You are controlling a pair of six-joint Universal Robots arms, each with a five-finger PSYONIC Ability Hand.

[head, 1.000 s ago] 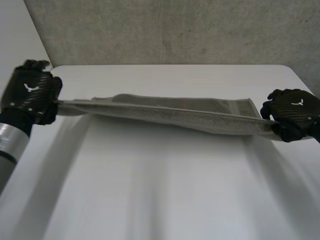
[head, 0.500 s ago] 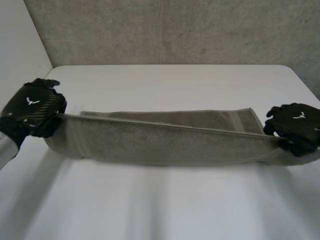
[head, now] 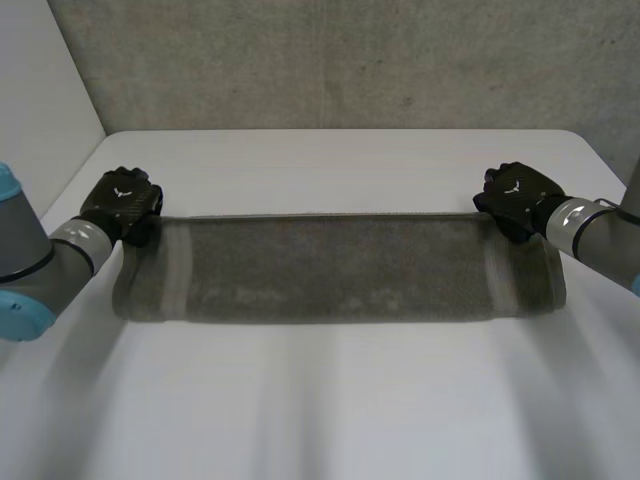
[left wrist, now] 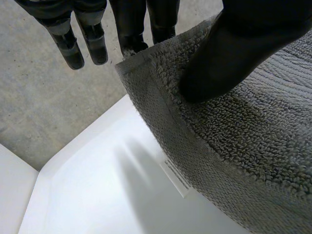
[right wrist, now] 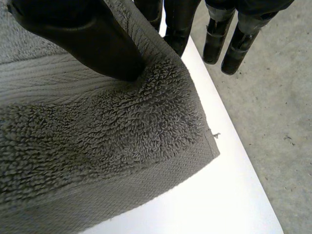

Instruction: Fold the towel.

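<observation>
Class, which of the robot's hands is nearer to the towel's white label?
Left. The left hand pinches the towel corner right beside the white label; the right hand pinches the corner at the towel's opposite end.

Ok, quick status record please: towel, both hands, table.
towel: grey, stretched out as a long strip across the table
left hand: shut, pinching the towel's far left corner
right hand: shut, pinching its far right corner
corners: both look slightly raised off the table
near edge: resting on the table
</observation>
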